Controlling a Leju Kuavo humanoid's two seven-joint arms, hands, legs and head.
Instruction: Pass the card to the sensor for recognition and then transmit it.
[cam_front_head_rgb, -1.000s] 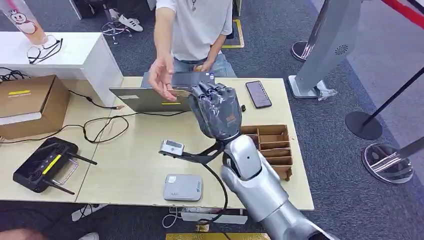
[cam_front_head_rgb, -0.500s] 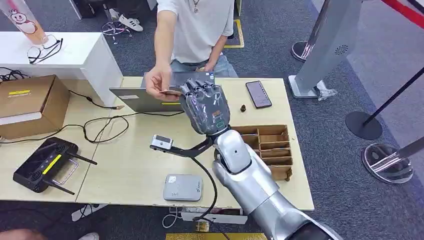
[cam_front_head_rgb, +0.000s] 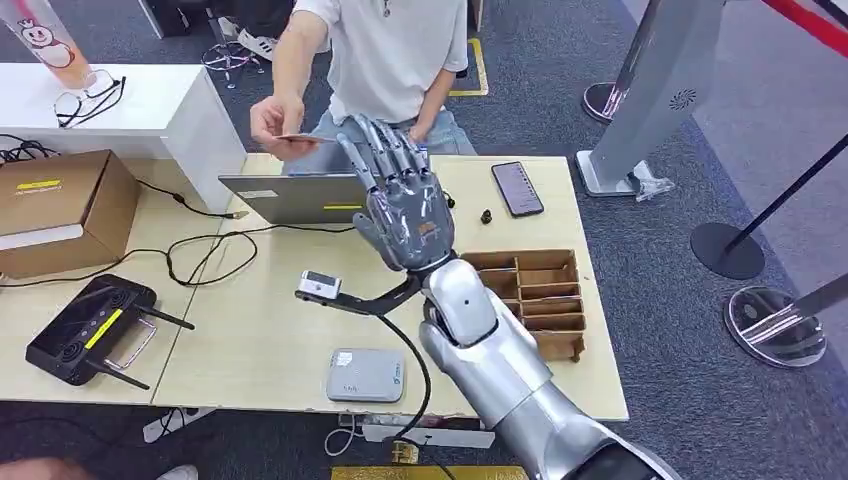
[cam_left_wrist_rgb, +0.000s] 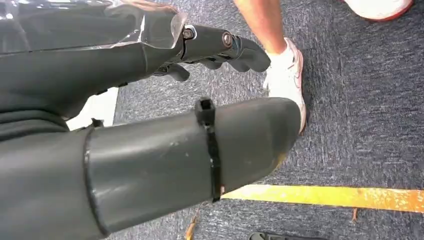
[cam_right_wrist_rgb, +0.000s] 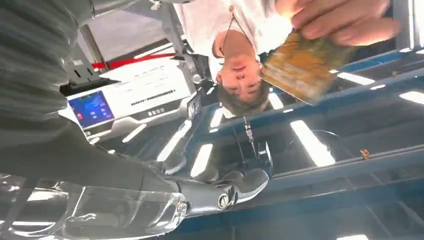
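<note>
Since the person's hand (cam_front_head_rgb: 276, 118) now pinches the card (cam_front_head_rgb: 305, 138) just clear of it, the right hand (cam_front_head_rgb: 398, 205) hangs raised, fingers spread and empty, apparently because the handover is done.

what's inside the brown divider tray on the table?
The brown divider tray shows open compartments that look empty. The right hand and its arm cover the tray's left end, so nothing can be told there.

Bright even indoor light; ceiling strips glare; wrist close-ups blurry.
</note>
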